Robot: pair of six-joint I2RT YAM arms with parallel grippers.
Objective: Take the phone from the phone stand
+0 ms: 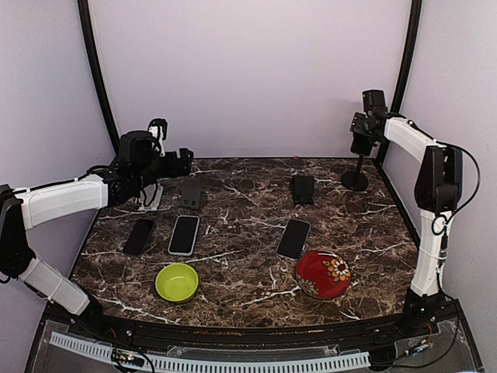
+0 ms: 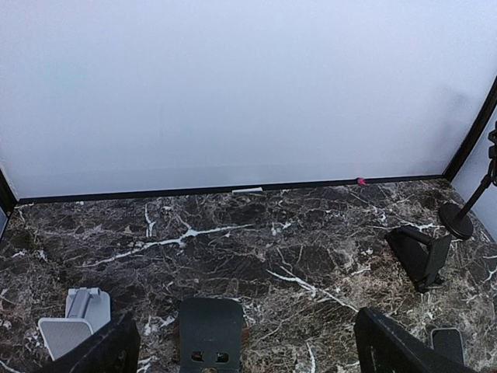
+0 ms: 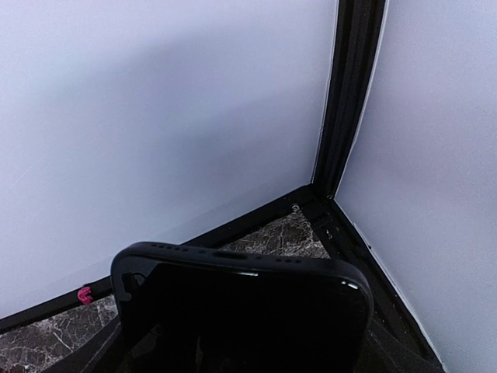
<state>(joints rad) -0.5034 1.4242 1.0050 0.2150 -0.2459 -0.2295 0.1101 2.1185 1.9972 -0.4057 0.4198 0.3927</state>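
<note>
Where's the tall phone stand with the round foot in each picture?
Top external: the tall phone stand is at the far right, near the back corner.
Left wrist: at the right edge, its round foot and slanting pole show.
Right wrist: not seen; the black phone fills the bottom.
Shared landmark: the pink mark at the foot of the back wall, also in the left wrist and right wrist views.

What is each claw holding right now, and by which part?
Left claw: open, nothing held. Right claw straddles the phone on the stand, at its side edges; whether it grips yet cannot be told.
</note>
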